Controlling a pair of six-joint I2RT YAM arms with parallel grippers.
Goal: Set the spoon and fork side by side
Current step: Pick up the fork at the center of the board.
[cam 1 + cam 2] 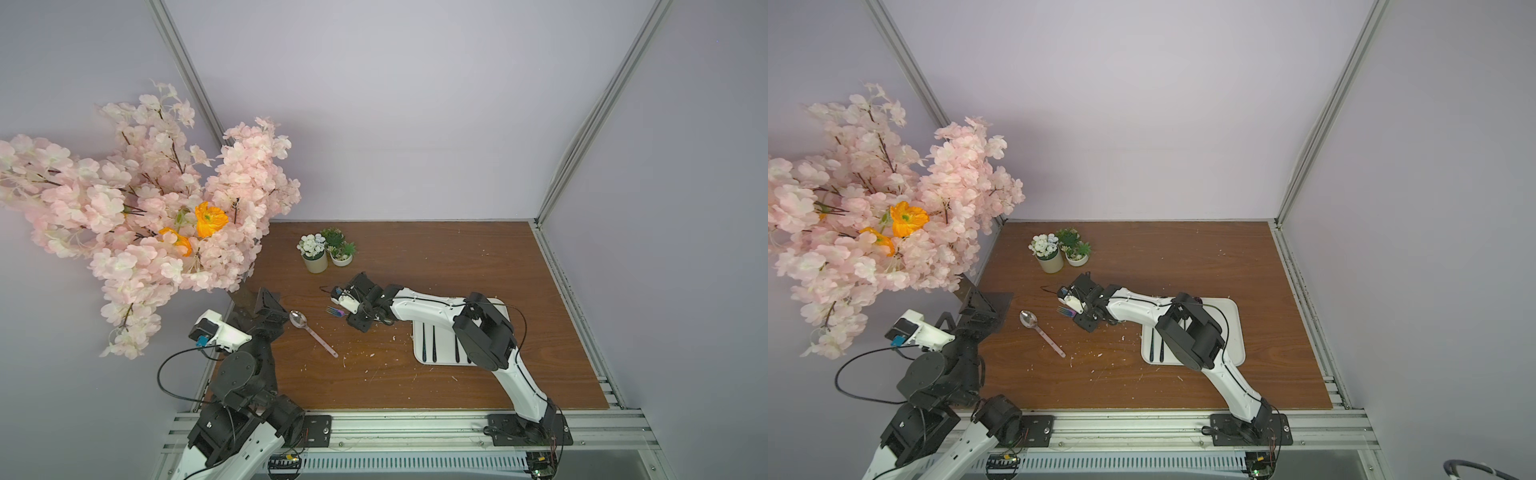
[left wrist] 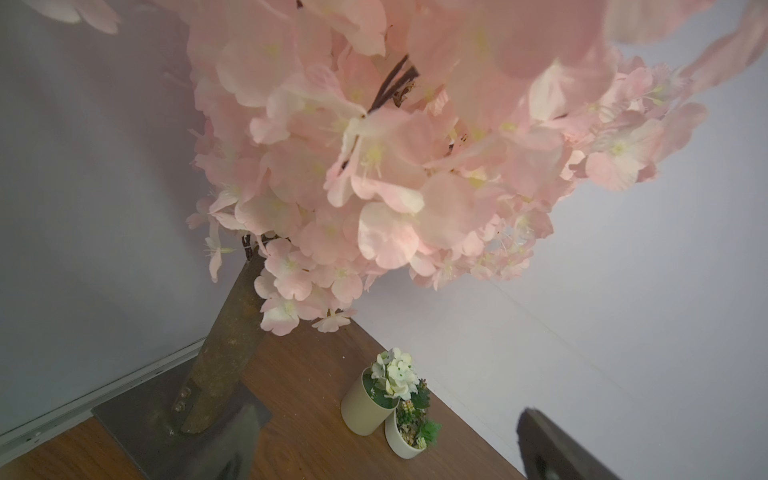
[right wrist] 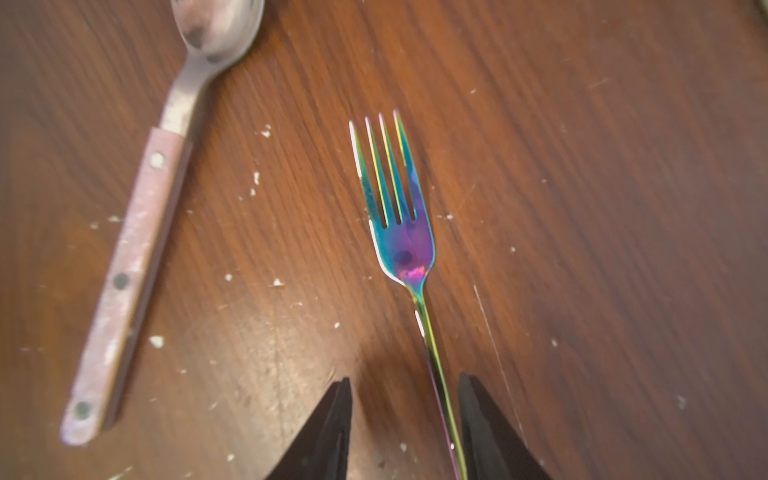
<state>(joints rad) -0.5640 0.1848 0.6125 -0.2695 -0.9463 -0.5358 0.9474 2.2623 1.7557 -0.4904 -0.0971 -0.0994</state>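
A spoon (image 1: 312, 333) (image 1: 1041, 331) with a pink riveted handle lies slantwise on the wooden table (image 1: 436, 257), its bowl towards the tree. To its right lies an iridescent fork (image 1: 335, 311) (image 1: 1067, 311), tines pointing the same way as the spoon's bowl but at an angle to it. In the right wrist view the fork (image 3: 400, 232) rests flat on the wood beside the spoon (image 3: 137, 257). My right gripper (image 1: 352, 314) (image 3: 405, 379) is open, jaws apart astride the fork's handle. My left gripper (image 1: 269, 306) (image 2: 386, 411) stands open and empty by the tree base.
A pink blossom tree (image 1: 158, 208) on a dark metal base plate (image 2: 158, 419) overhangs the table's left side. Two small plant pots (image 1: 324, 253) (image 2: 386, 407) stand at the back. A white tray with dark cutlery on it lies under my right arm. Pale crumbs dot the wood.
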